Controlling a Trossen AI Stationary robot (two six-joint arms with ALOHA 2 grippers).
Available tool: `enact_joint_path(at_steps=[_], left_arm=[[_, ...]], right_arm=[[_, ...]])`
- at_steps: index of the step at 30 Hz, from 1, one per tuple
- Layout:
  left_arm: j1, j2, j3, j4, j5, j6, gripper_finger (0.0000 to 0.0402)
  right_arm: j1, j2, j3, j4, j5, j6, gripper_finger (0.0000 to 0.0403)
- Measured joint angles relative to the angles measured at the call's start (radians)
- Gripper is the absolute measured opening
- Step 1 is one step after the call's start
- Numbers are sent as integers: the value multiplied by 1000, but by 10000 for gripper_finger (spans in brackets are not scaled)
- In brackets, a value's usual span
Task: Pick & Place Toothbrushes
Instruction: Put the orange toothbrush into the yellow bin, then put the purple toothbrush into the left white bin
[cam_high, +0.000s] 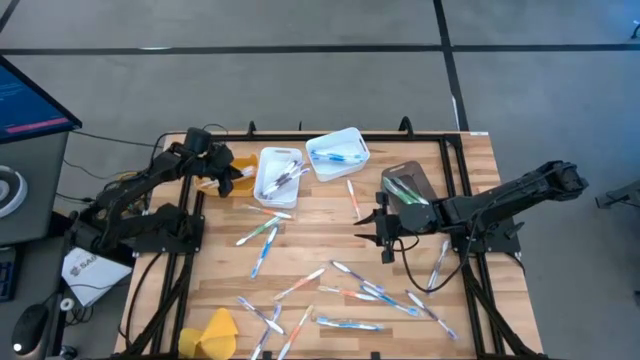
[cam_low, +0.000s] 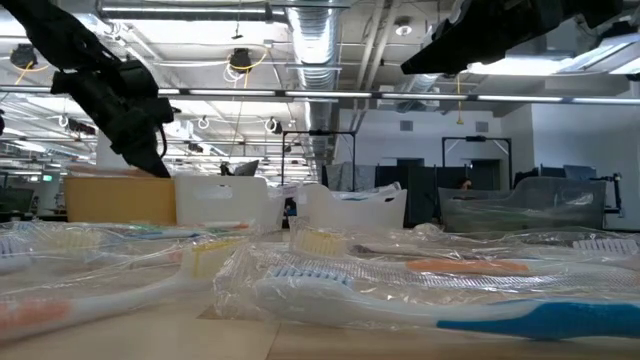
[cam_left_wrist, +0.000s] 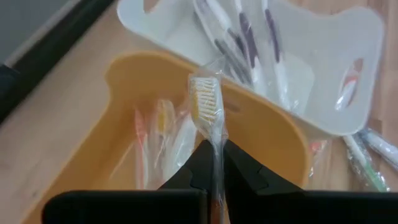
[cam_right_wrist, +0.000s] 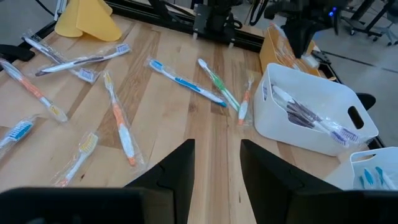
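Note:
My left gripper (cam_left_wrist: 214, 152) is shut on a clear-wrapped toothbrush with a yellow bristle head (cam_left_wrist: 205, 102), just above the orange bin (cam_left_wrist: 124, 81), which holds a few wrapped orange toothbrushes (cam_left_wrist: 163, 127). In the high view this gripper (cam_high: 228, 178) is at the far left, over that bin (cam_high: 243, 165). My right gripper (cam_right_wrist: 217, 158) hovers open over the middle right of the table (cam_high: 385, 237), with nothing between its fingers. Several wrapped toothbrushes (cam_high: 352, 296) lie flat on the wood in front of it. My left gripper pinches the toothbrush's wrapped handle (cam_left_wrist: 216, 140) between its two fingers, a little below the head. The fingers slant down toward the orange bin and lie roughly along the brush. The head sticks out beyond the fingertips, clear of the bin; the rest of the handle runs down between the fingers.
Beside the orange bin stand a white bin (cam_high: 278, 178) with purple-handled brushes, a second white bin (cam_high: 338, 152) with blue ones and a brown bin (cam_high: 408, 185) with green ones. A yellow lump (cam_high: 218, 332) lies at the near left. A black frame (cam_high: 190, 230) edges the table.

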Motion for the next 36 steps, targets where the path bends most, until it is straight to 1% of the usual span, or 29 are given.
enact_joint_path(at_steps=[4,10,12,14,20,23,28,32,36], left_arm=[[0,68,29,42,-3,0,10],[0,119,38,53,-3,-10,21],[0,136,38,52,-3,-35,26],[0,146,38,55,-3,-59,31],[0,149,38,60,-3,-69,32],[0,149,38,67,-5,-105,37],[0,149,38,67,-74,-122,63],[0,149,38,68,-87,-190,95],[-1,149,38,74,-120,-195,122]], right_arm=[[0,0,0,0,0,0,122],[0,0,0,-1,0,0,122],[0,0,0,-1,0,0,122],[0,0,0,-1,0,0,122],[0,0,0,-2,0,0,122],[0,0,0,-2,0,0,122],[0,0,0,-2,0,0,122],[0,0,0,-2,0,0,122],[0,0,0,-2,0,0,122]])
